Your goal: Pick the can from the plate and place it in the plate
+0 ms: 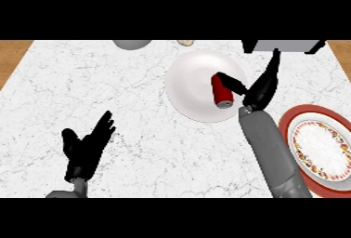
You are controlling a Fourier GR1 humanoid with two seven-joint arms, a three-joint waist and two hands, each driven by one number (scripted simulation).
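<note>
Here right robot hand (260,90) touches red can (221,93) on white plate (195,69).

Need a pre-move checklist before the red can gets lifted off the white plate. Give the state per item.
1. Red cylindrical can on the white round plate: ok, it lies on its side there.
2. Right hand at the can: ok, it is against the can's right side.
3. Hold closed on the can: cannot tell.
4. Red-rimmed patterned plate in view as target: ok, it sits at the right edge, partly cut off by the frame.
5. Left hand out of the way: ok, it is open and resting at lower left, apart from both plates.
</note>
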